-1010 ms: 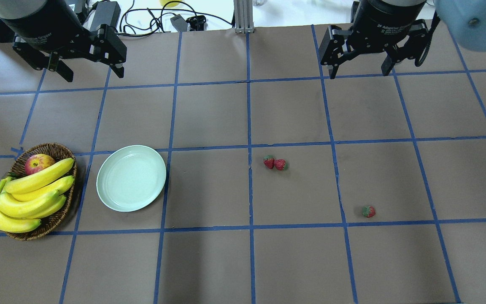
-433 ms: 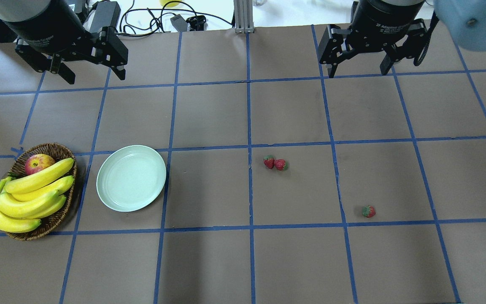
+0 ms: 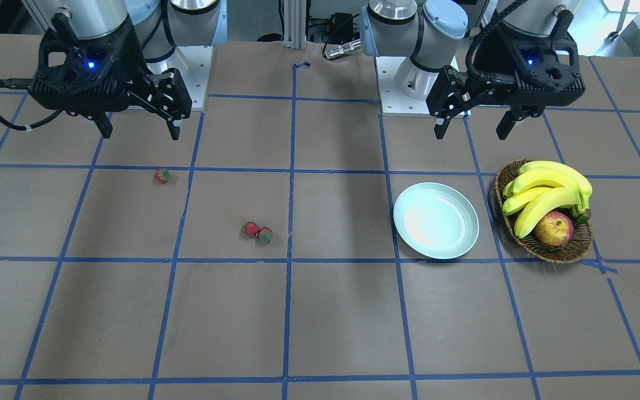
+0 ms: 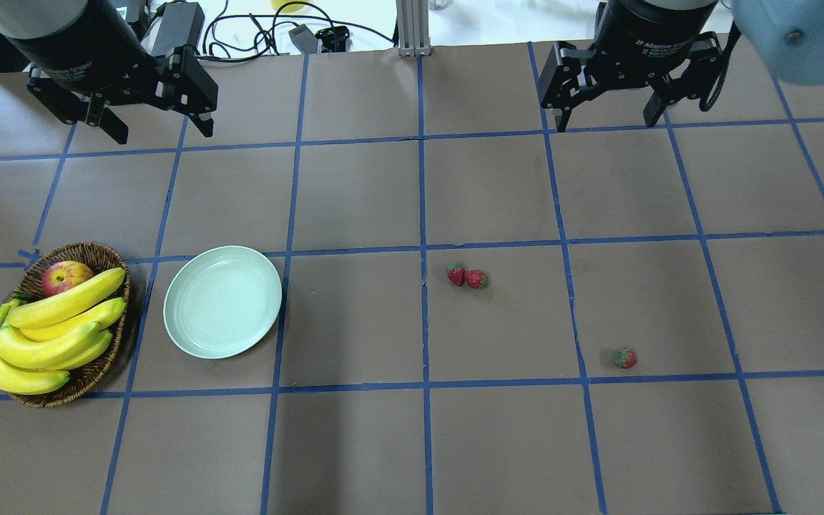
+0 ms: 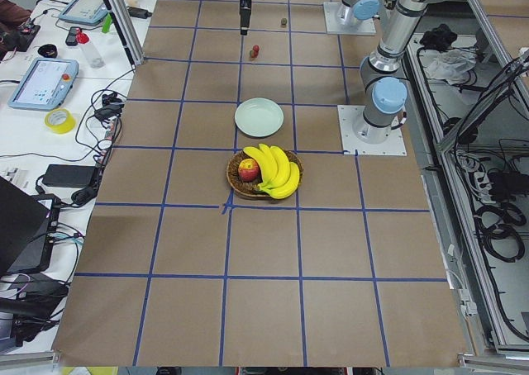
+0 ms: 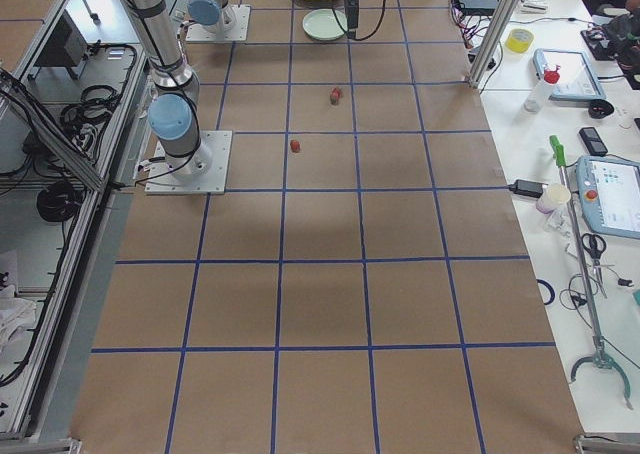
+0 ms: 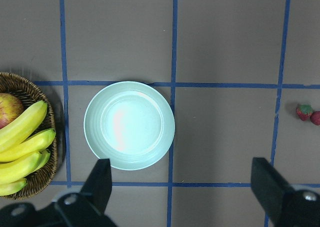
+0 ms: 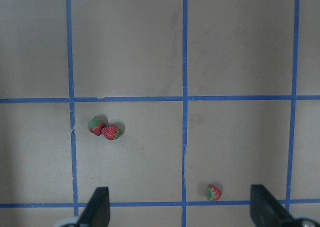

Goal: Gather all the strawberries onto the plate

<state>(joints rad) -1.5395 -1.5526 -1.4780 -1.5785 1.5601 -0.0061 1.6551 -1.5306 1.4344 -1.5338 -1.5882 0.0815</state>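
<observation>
A: Grippers?
B: Left gripper (image 4: 162, 132) has its jaws spread wide and nothing between them. It hangs above the surface (image 4: 355, 200). Right gripper (image 4: 606, 125) is the same, wide apart and empty, also up off the surface.

A: Strawberries?
B: Three, all on the surface, none on the plate. The single strawberry (image 4: 625, 358) is the one nearest the right gripper. In the right wrist view it lies between the lines of the two fingers, out from the robot's base. The other two strawberries (image 4: 456, 275) (image 4: 476, 279) touch each other. They sit further off, out from the base and toward the left gripper's side, well apart from both grippers.

A: Plate?
B: The plate (image 4: 222, 302) is mint green and bare. It lies flat, out in front of the left gripper. The left wrist view shows it between the two fingers, closer to the outer one.

A: Anything else?
B: A wicker basket (image 4: 90, 248) sits just beside the plate, on the side away from the right gripper. It holds bananas (image 4: 54, 322) and an apple (image 4: 65, 277).
</observation>
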